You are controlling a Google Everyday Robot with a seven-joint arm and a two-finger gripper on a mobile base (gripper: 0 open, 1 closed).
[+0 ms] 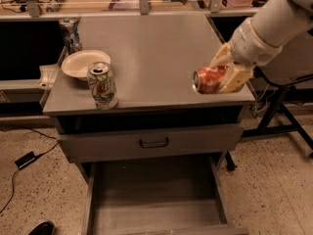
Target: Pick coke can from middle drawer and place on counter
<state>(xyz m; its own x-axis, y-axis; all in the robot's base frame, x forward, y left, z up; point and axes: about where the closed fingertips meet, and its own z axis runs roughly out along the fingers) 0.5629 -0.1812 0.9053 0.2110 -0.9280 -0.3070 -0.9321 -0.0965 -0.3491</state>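
The pincer [226, 76] is clenched on the coke can [209, 80], over the right front part of the counter [156, 43], close to its edge. The can lies sideways in the grip, long axis running left to right, silver end pointing left, away from the wrist. Whether it touches the surface, I can't tell. Below, the middle drawer [151, 199] stands pulled out. To stand on the counter the can wants turning upright; laid down like this, it could roll. The white-and-green can [102, 85] and plate [80, 62] sit close together, over on the left.
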